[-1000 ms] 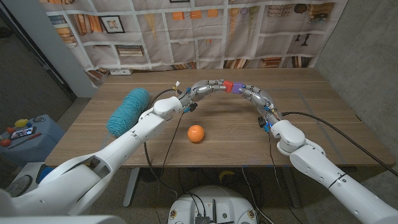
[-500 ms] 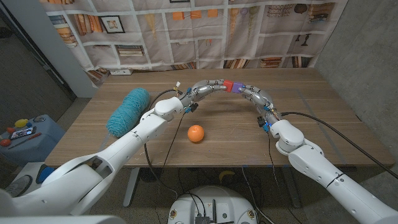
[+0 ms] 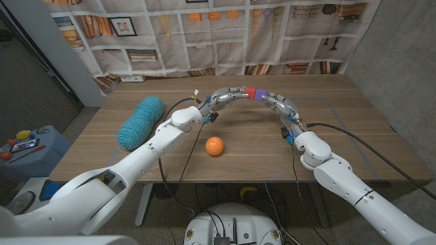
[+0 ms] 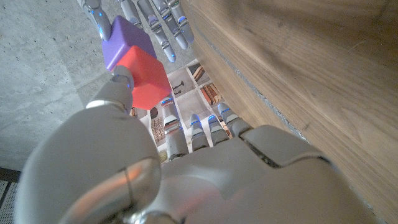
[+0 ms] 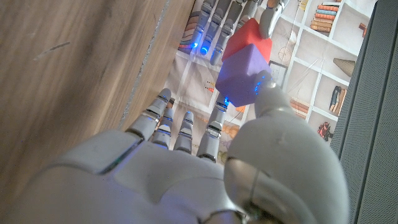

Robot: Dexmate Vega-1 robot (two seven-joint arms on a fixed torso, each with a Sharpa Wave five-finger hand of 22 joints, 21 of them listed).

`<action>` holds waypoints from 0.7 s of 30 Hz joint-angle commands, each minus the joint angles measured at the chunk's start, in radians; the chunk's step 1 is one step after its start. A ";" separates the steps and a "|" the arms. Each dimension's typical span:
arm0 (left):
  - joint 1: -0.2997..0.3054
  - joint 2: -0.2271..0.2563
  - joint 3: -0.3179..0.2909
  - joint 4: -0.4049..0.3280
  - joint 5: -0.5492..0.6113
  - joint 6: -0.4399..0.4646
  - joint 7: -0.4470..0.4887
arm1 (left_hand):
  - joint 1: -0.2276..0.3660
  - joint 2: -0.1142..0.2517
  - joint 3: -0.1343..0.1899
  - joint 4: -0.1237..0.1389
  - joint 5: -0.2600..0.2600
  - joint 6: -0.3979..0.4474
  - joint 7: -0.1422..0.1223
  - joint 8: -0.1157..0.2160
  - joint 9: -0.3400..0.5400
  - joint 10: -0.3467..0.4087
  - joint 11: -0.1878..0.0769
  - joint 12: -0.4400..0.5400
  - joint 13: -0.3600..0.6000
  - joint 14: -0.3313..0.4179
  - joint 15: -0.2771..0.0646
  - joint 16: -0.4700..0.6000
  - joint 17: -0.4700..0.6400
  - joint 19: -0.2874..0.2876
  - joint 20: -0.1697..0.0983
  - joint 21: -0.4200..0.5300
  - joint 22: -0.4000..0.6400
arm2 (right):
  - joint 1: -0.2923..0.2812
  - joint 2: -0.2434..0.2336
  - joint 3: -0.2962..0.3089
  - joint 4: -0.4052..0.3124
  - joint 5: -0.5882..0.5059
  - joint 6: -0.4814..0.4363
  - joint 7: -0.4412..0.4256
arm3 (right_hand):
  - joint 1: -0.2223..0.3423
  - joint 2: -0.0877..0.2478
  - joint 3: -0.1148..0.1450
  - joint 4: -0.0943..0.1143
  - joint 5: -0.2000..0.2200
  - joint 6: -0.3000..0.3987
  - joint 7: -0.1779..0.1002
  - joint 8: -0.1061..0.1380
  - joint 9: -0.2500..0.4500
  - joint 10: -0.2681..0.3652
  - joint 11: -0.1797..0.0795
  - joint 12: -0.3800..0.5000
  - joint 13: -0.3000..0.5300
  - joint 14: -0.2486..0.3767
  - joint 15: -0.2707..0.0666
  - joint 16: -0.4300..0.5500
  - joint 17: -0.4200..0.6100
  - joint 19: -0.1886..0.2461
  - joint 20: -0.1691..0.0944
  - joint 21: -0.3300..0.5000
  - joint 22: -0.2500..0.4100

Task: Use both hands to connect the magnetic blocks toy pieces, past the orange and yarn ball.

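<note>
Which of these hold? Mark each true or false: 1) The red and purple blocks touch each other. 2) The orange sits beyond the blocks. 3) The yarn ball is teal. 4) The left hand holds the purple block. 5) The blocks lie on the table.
1) True: the red block and the purple block meet face to face.
2) False: the orange lies nearer the robot than the blocks.
3) True: the yarn ball is teal.
4) False: the left hand holds the red block; the right hand holds the purple one.
5) False: both are held above the table.

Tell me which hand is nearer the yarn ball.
Left. The left hand is nearer the teal yarn ball; the right hand lies farther along, past the joined blocks.
</note>
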 commanded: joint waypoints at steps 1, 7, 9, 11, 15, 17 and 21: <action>0.000 0.001 -0.001 0.001 -0.012 0.003 -0.016 | -0.008 -0.003 -0.008 0.004 0.003 -0.021 0.004 -0.008 0.001 -0.002 0.018 0.003 0.005 0.000 0.009 0.002 0.003 0.003 -0.001 0.000 0.004 | 0.000 0.006 -0.002 0.005 -0.003 0.008 -0.003 | 0.011 0.066 0.000 0.002 0.004 0.090 0.018 0.044 0.005 0.007 -0.001 0.001 0.002 0.009 0.001 -0.001 0.002 0.005 0.002 0.006 0.003; 0.001 0.004 -0.003 -0.002 -0.019 0.008 -0.021 | -0.022 -0.003 -0.014 0.008 0.001 -0.055 0.017 -0.016 0.000 -0.016 0.042 0.000 0.005 -0.014 0.022 -0.002 0.003 -0.008 0.004 -0.002 0.004 | 0.000 0.006 -0.002 0.004 -0.004 0.005 -0.007 | 0.013 0.067 0.000 0.001 0.005 0.091 0.019 0.044 0.004 0.007 -0.001 0.000 0.002 0.009 0.001 -0.002 0.002 0.006 0.003 0.006 0.003; -0.001 0.005 -0.001 -0.001 -0.018 0.007 -0.027 | -0.026 -0.004 -0.016 0.009 0.001 -0.065 0.019 -0.018 -0.001 -0.020 0.046 -0.001 0.005 -0.018 0.023 -0.002 0.003 -0.010 0.004 -0.003 0.004 | 0.000 0.005 -0.002 0.003 -0.005 0.003 -0.008 | 0.013 0.067 -0.001 0.001 0.006 0.092 0.019 0.044 0.003 0.007 -0.001 0.000 0.002 0.009 0.000 -0.002 0.002 0.006 0.003 0.006 0.003; 0.000 0.005 -0.001 -0.001 -0.020 0.008 -0.028 | -0.028 -0.004 -0.017 0.009 0.000 -0.067 0.021 -0.018 -0.001 -0.020 0.049 0.000 0.005 -0.021 0.025 -0.003 0.003 -0.011 0.003 -0.003 0.004 | 0.000 0.005 -0.002 0.002 -0.006 0.004 -0.008 | 0.014 0.067 -0.001 0.001 0.006 0.091 0.020 0.044 0.003 0.006 -0.001 0.000 0.002 0.009 0.000 -0.002 0.003 0.006 0.003 0.006 0.003; 0.001 0.004 -0.003 0.000 -0.021 0.007 -0.027 | -0.031 -0.005 -0.018 0.009 0.000 -0.071 0.022 -0.017 -0.001 -0.021 0.053 0.000 0.005 -0.023 0.026 -0.003 0.003 -0.013 0.004 -0.003 0.004 | -0.001 0.004 -0.002 0.000 -0.008 0.001 -0.011 | 0.014 0.067 -0.001 0.000 0.007 0.091 0.019 0.043 0.002 0.008 -0.001 0.000 0.002 0.010 0.001 -0.002 0.003 0.006 0.003 0.006 0.003; 0.001 0.005 -0.002 -0.001 -0.023 0.008 -0.029 | -0.032 -0.005 -0.018 0.009 0.000 -0.077 0.025 -0.018 -0.001 -0.022 0.054 0.000 0.005 -0.024 0.028 -0.003 0.003 -0.013 0.005 -0.003 0.004 | -0.001 0.005 -0.002 0.001 -0.007 0.006 -0.008 | 0.014 0.067 -0.002 0.001 0.007 0.092 0.018 0.044 0.002 0.008 -0.002 0.000 0.002 0.009 0.000 -0.002 0.003 0.006 0.002 0.006 0.003; 0.000 0.005 -0.001 0.002 -0.024 0.007 -0.035 | -0.033 -0.006 -0.019 0.008 0.000 -0.084 0.025 -0.018 -0.002 -0.021 0.060 0.001 0.005 -0.025 0.029 -0.002 0.003 -0.015 0.004 -0.003 0.004 | -0.003 0.005 -0.003 -0.004 -0.010 -0.001 -0.015 | 0.014 0.068 -0.002 0.001 0.007 0.092 0.019 0.044 0.001 0.008 -0.002 0.000 0.002 0.010 0.001 -0.002 0.003 0.006 0.002 0.006 0.003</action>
